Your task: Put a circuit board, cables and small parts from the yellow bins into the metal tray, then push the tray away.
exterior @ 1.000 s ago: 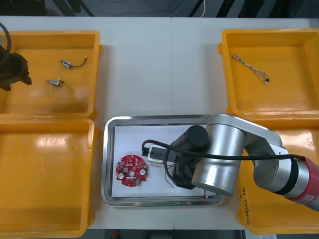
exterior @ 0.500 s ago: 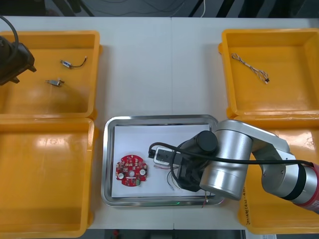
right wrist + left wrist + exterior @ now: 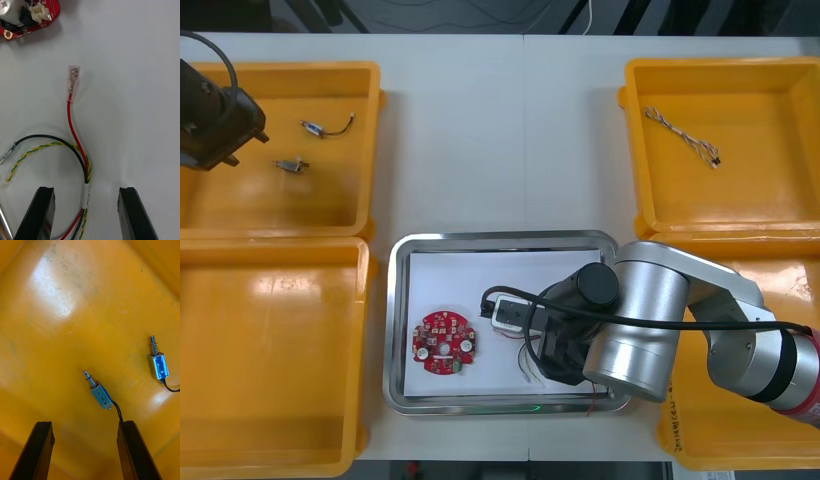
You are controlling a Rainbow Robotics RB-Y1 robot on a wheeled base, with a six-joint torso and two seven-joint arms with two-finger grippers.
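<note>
Most cable (image 3: 88, 170) hidden beneath right arm (image 3: 640, 320)

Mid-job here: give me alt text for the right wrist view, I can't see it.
The right claw stands open over the white floor of the tray, with a bundle of red, black and yellow-green cables lying between its fingers. The red wire runs on to a clear connector, and a red circuit board lies beyond it.

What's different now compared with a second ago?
The left gripper, open, slid rightward across the far left yellow bin toward the two small metal parts. The right gripper shifted toward the right side of the metal tray and stands open over the red and yellow cable lying there. The circuit board and the parts stayed put.
</note>
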